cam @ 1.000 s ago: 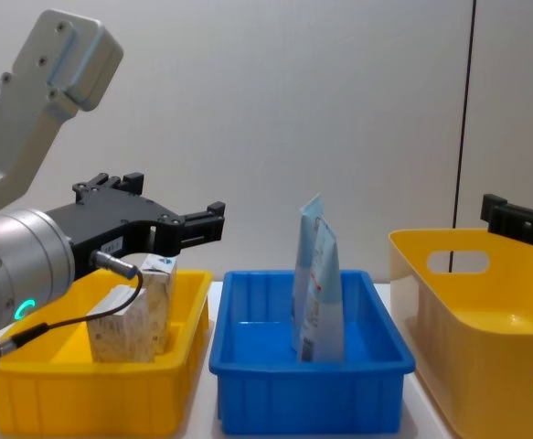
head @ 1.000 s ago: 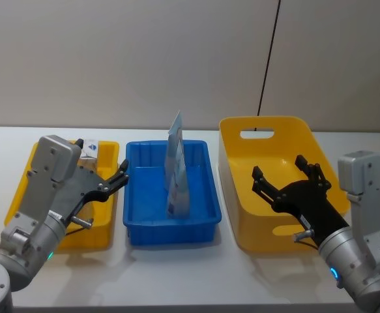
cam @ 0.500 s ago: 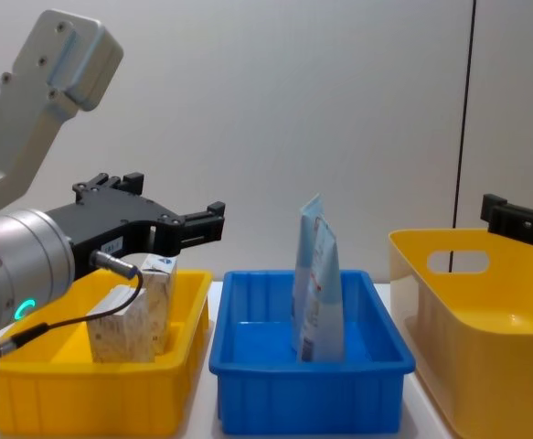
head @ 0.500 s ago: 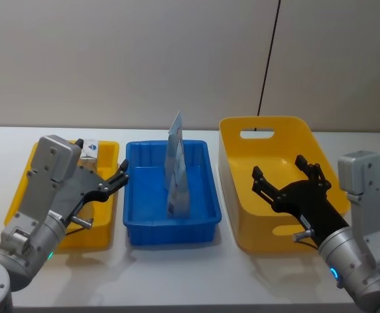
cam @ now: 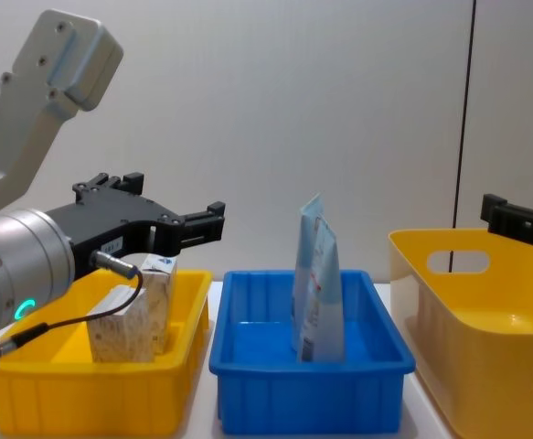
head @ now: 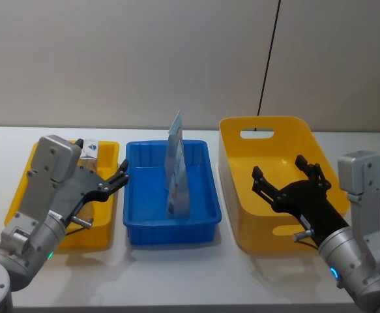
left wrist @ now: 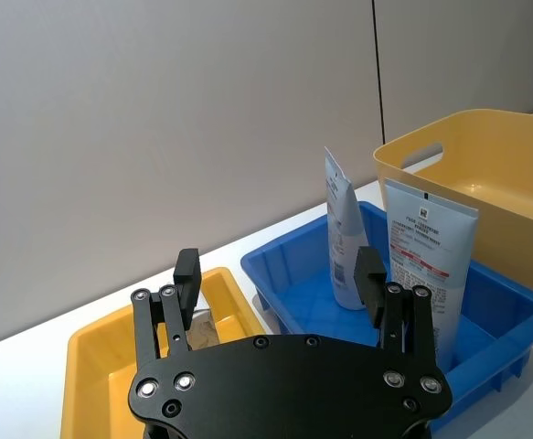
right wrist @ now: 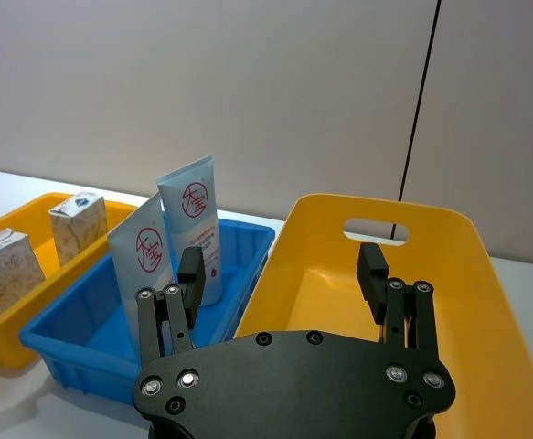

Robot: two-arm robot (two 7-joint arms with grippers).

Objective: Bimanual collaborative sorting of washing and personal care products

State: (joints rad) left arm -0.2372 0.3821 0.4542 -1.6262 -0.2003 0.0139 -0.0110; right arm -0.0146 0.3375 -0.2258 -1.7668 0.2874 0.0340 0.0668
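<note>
Light-blue pouches [head: 176,179] with white labels are standing upright in the blue bin [head: 170,235], which is sitting in the middle of the white worktop [head: 196,274]. Through the right wrist view I am counting two of them, the far pouch [right wrist: 193,224] and the near pouch [right wrist: 140,265], standing close together. To the left of the blue bin, the small yellow bin [cam: 83,402] is holding two beige speckled packs. The nearer pack [cam: 118,329] is standing just beside the farther pack [cam: 161,285], whose white top is showing above the rim. My left hand [cam: 213,221] is hovering above this small bin, its fingers spread apart and gripping nothing, pointing toward the blue bin. On the right, the large yellow bin [head: 242,222], with a handle slot in its far wall, is sitting just beside the blue one. My right hand [head: 281,171] is hanging over the near part of that large bin, fingers likewise splayed wide and carrying nothing, well apart from the pouches.
</note>
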